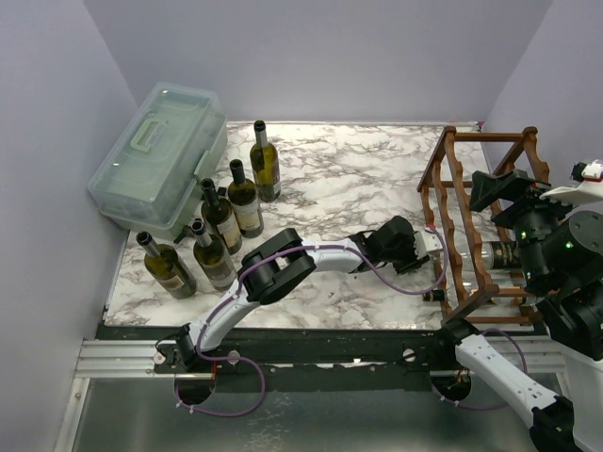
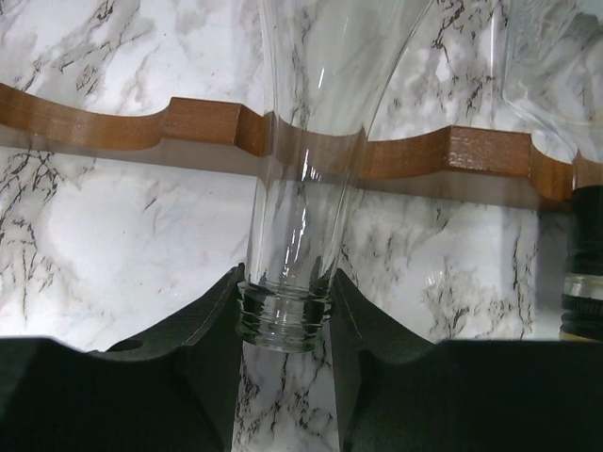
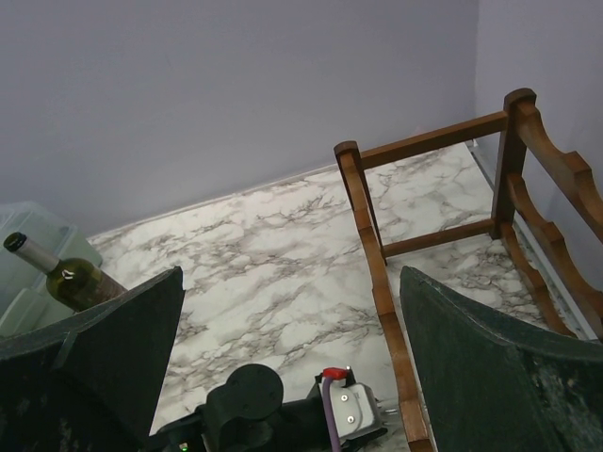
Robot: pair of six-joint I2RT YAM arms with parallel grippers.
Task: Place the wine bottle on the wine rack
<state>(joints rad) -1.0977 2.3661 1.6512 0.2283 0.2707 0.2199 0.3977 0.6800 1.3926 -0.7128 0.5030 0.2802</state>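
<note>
One clear glass bottle (image 2: 301, 169) lies with its neck across a scalloped wooden rail of the wine rack (image 1: 485, 138), on the rack's left side. The rail shows through the glass, so in the left wrist view it runs behind the neck. Whether glass and wood touch I cannot tell. The left gripper (image 2: 285, 292) is closed on this bottle. Its two black fingers (image 2: 212, 320) press on either side of the neck just behind the threaded mouth, which points back toward the camera. From there the bottle widens away into the rack. Seen from above, the left arm stretches low across the table (image 1: 349, 179) to the rack's left side, and the clear bottle is hard to pick out there.

Just beside the held neck, on the near side, a dark capped neck (image 1: 433, 295) of another bottle pokes out of the rack.

The right gripper (image 3: 292, 273) hangs above the rack's right side with its jaws spread wide and nothing between them. Its camera looks down over the rack's top rails and the marble.

Well apart from the rack, five bottles (image 1: 243, 198) stand upright in a cluster on the left of the table. A translucent plastic box (image 1: 160, 155) with a lid and handle sits just beside them in the far left corner.
</note>
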